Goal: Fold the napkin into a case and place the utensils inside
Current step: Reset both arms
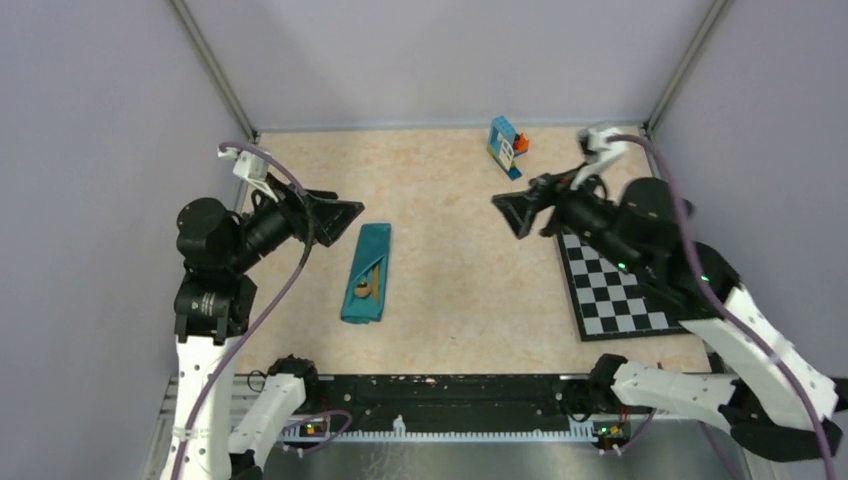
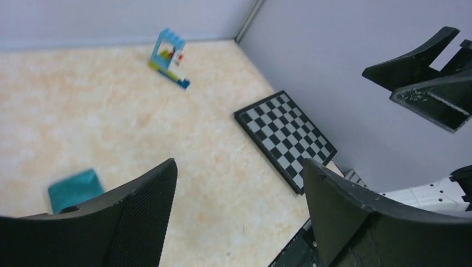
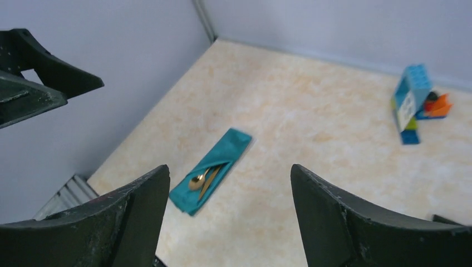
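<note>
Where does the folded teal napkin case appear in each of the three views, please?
Top external: the case lies left of centre.
Left wrist: only its end shows, lower left.
Right wrist: lower left of centre.
Shared landmark: the toy blocks by the far wall.

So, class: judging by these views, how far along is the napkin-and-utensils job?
Done: the napkin is folded into a narrow case, with the utensils tucked in its pocket, spoon bowl showing. In hand: nothing; the left gripper and right gripper are both open, hanging clear of the cloth. Left: seemingly nothing but parking the arms.
</note>
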